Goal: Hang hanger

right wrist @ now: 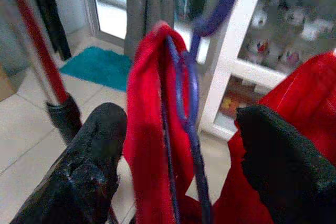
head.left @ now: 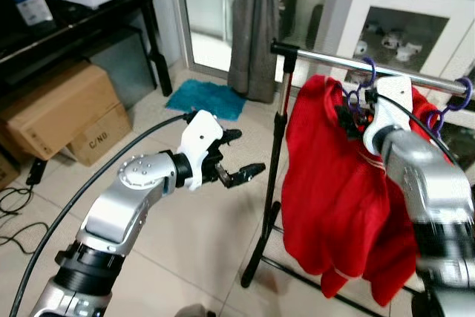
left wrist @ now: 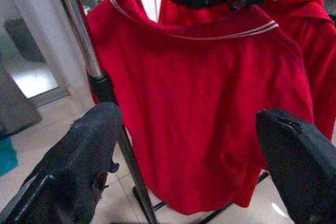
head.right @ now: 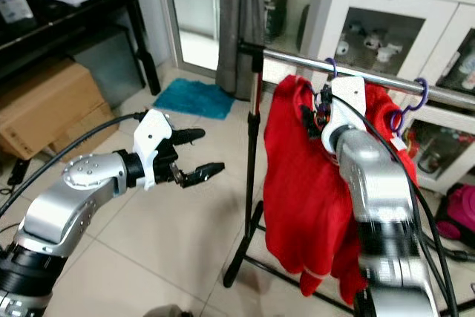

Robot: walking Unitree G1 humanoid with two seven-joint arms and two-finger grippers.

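My right gripper is raised at the metal rail of the clothes rack. Its fingers are spread, with the purple hanger and the collar of the red garment between them; in the right wrist view neither pad is seen pressing on the hanger, so I record this gripper as released. The hanger's hook is over the rail, and the garment hangs from it on the near side of the rack, just right of the upright post. A second purple hook sits further right on the same rail.

My left gripper is held out in the air to the left of the post, apart from it, fingers spread wide and holding nothing.

Far left: cardboard boxes on the tiled floor under a black shelf. Far centre: a teal mat and a grey curtain. A white cabinet stands behind the rack.
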